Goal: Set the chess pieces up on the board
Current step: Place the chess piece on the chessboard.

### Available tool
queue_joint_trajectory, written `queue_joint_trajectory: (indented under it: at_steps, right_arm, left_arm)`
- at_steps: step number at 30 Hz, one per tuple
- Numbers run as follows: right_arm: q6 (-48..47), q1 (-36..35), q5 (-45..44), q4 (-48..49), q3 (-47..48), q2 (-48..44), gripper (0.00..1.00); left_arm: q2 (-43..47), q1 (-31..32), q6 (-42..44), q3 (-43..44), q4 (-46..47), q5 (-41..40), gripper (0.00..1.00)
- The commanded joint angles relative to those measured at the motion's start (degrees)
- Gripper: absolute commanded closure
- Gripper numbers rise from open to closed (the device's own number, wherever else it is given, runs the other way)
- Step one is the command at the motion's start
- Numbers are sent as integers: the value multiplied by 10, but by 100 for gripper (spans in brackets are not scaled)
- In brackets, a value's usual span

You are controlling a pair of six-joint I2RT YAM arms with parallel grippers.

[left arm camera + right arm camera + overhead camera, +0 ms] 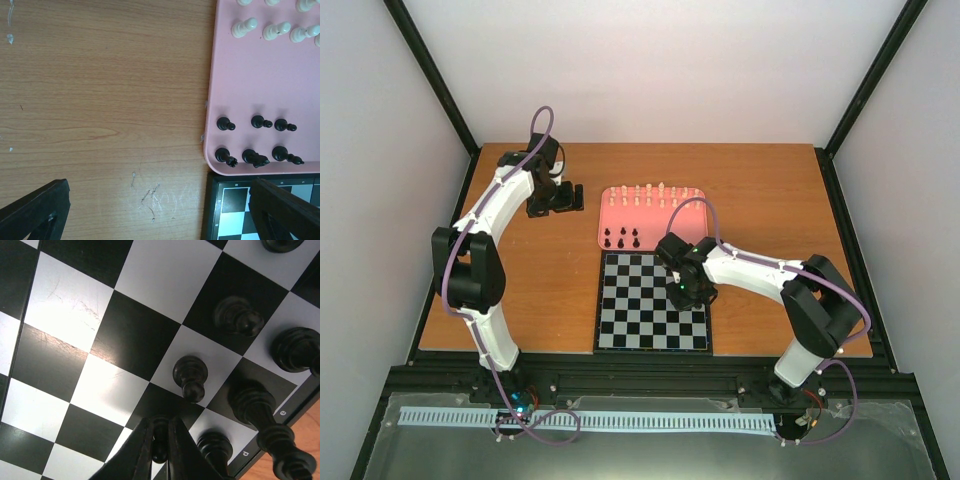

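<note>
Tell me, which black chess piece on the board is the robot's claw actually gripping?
The small black piece pinched in the right gripper, at the bottom of its wrist view; the other black pieces stand free on nearby squares.

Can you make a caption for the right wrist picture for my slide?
Right tool pinches a black chess piece over the board, beside other black pieces.

board lay flat, black and pale checks | black pieces stood upright near its lettered edge | black piece was pinched in right gripper | six black figurines and cream-white pieces stood on pink tray
</note>
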State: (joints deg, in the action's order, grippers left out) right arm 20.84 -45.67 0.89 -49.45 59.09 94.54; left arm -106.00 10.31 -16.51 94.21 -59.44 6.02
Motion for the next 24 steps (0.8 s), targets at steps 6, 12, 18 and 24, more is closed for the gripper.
queue_joint_trajectory:
  at_steps: [6,12,18,24]
  right_arm:
    - [-6,4,-2,2,6,10,85]
    - [-17,4,2,-9,21,-16,78]
    - [-31,1,11,-45,58,-43,69]
    - [-52,1,-15,-69,135,-41,53]
  left_arm:
    - [12,0,-4,3,7,0,0]
    - [14,0,-4,3,7,0,0]
    - [15,0,-5,4,6,2,0]
    - [17,0,-5,4,5,3,0]
